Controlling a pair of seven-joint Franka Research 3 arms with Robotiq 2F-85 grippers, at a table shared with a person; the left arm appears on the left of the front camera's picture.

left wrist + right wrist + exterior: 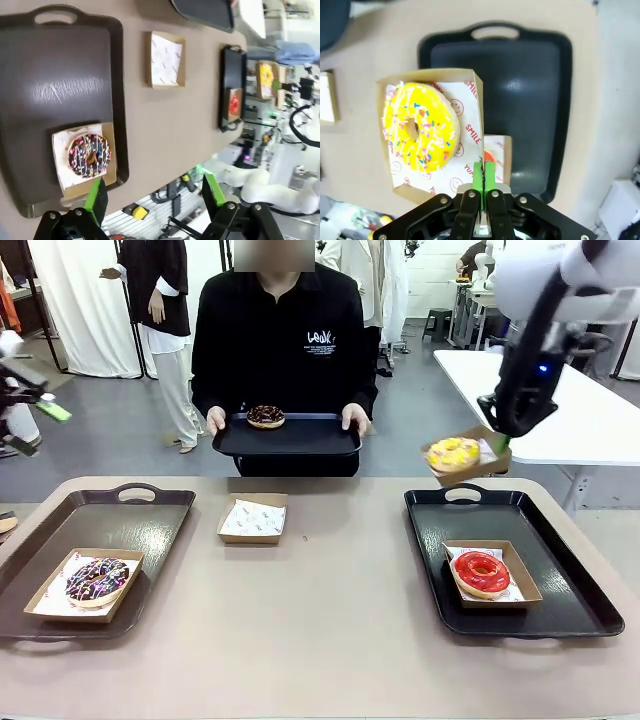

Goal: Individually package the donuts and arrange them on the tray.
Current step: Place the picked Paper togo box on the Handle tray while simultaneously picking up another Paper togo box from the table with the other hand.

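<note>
My right gripper (497, 445) hangs above the far end of the right tray (545, 530), shut on the side wall of a cardboard box (470, 82) holding the yellow donut (454, 453) (420, 127). The red donut (482, 573) sits in its box on that tray. A chocolate sprinkled donut (97, 580) (89, 155) lies boxed on the left tray (100, 515). My left gripper (155, 197) is open and empty, raised at the table's left edge (40, 400). The person holds a black tray (300, 440) carrying another chocolate donut (266, 416).
An empty lined cardboard box (253, 518) (166, 59) stands on the table between the two trays. The person stands at the far edge, both hands on their tray. A white table (590, 420) stands behind at the right.
</note>
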